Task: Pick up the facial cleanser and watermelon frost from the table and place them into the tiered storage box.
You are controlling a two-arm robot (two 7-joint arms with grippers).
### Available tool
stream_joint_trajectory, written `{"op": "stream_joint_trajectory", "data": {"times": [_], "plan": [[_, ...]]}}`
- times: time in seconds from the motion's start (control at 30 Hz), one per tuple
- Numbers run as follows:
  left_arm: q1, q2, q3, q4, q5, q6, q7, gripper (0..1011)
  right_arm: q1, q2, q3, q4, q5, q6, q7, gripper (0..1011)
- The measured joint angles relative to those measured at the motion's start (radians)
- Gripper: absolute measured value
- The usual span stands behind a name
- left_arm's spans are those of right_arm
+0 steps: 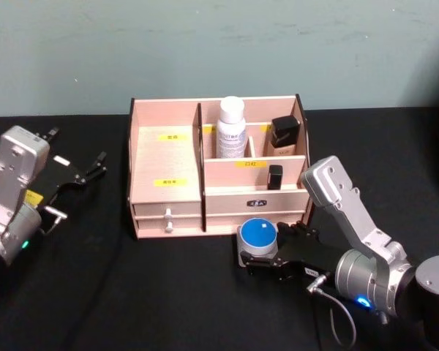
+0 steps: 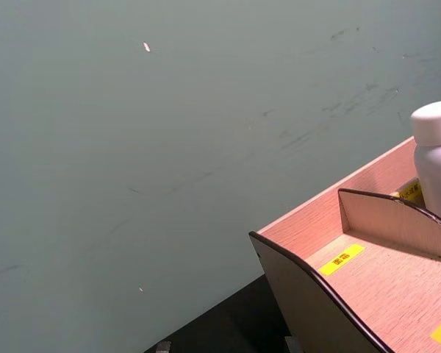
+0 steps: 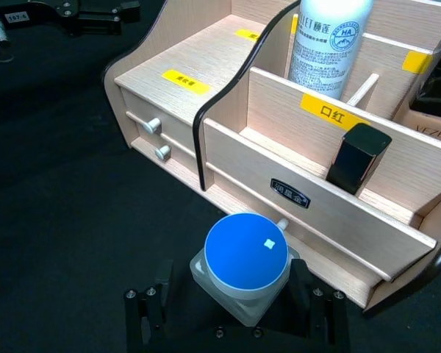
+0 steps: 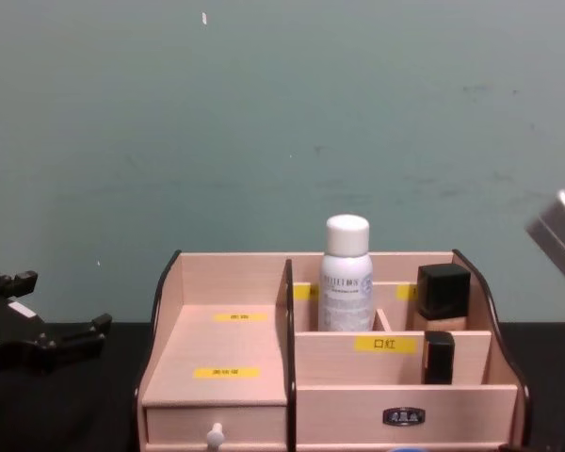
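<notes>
On the black table (image 1: 168, 300), just in front of the tiered storage box (image 1: 164, 157), the watermelon frost (image 1: 257, 238) sits between the right gripper's (image 1: 267, 250) parted jaws. A slight gap seems to show on one side, so nothing is held yet. The facial cleanser (image 1: 232, 128) already stands in a rear compartment. The jaws should close squarely on the jar's flat sides below the lid, then lift straight up to clear the front wall. The left gripper (image 1: 77, 152) hangs open and empty, well left of the box
</notes>
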Motion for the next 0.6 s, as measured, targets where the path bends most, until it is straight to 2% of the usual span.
{"op": "stream_joint_trajectory", "data": {"times": [0.6], "plan": [[0.0,0.0,0.0,0.0,0.0,0.0,0.0,1001,0.02,-0.033,-0.003,0.034,-0.031,-0.007,0.001,1000]]}}
